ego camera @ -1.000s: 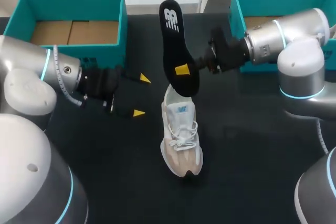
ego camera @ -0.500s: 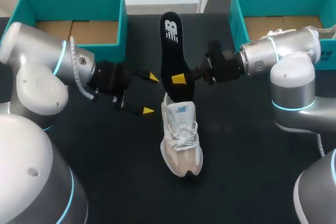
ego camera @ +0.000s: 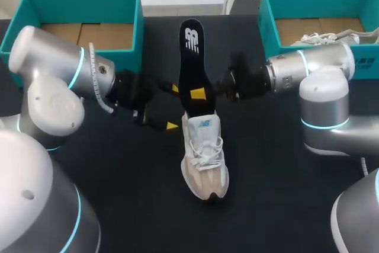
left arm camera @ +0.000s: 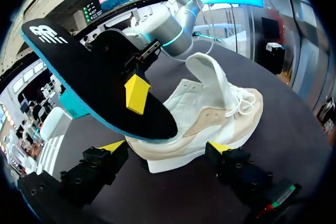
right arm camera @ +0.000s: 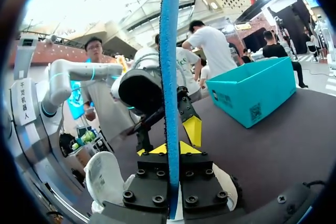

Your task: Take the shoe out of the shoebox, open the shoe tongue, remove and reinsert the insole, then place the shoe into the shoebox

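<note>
While clamped on insole (ego camera: 192, 69), right end effector (ego camera: 198, 94) near shoe (ego camera: 204, 158) on black table (ego camera: 284, 194); left end effector (ego camera: 173, 106) apart

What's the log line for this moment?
right gripper: jaws shut on insole, over shoe | left gripper: jaws open beside shoe | shoe: on table

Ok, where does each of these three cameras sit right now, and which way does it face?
Head view: fixed above and behind, looking down on the black table; both arms come in from the sides, flanking the white and beige sneaker.
Left wrist view: on the left arm, looking along the open left gripper at the sneaker's side.
Right wrist view: on the right arm, looking along the right gripper, shut on the black foam insole, seen edge-on.
Shared: all three show the insole.
</note>
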Controlling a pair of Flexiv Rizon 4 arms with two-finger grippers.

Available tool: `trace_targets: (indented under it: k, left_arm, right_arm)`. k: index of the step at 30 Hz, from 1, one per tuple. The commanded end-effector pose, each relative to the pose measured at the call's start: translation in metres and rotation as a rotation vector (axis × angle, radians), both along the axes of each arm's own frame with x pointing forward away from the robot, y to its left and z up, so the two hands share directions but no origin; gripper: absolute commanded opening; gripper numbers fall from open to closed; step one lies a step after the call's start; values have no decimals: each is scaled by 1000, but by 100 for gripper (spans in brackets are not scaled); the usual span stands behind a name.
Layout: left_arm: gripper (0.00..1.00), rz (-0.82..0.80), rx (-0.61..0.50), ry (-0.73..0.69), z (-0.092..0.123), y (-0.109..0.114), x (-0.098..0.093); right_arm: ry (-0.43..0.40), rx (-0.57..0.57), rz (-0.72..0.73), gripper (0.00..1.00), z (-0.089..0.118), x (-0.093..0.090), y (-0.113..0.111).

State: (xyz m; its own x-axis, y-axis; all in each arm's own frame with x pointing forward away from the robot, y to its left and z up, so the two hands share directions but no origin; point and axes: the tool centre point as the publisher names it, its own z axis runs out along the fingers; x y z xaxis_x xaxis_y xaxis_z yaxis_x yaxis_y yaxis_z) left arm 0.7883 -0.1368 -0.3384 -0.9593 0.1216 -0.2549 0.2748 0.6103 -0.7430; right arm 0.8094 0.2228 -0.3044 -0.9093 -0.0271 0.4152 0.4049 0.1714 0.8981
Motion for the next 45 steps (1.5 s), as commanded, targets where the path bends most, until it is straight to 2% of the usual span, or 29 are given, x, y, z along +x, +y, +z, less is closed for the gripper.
trace_targets:
  k: [1,10,27,35,41,45]
  left_arm:
    - [100,2,2,-2,-2,-3,0]
    - [100,2,2,-2,-2,-3,0]
    - [100,2,2,-2,-2,-3,0]
    - [100,2,2,-2,-2,-3,0]
    - [100,2,2,-2,-2,-3,0]
    - [100,2,2,-2,-2,-3,0]
  right_arm:
    - [23,8,8,0,-10,-1,4]
    - [112,7,17,0,-22,-13,2]
    - [218,-15,-7,0,-48,-44,2]
    - [222,-24,-42,0,-48,-50,-4]
    - [267,-55,-41,0,-49,-53,-5]
    - [268,-50,-47,0,-49,-55,-6]
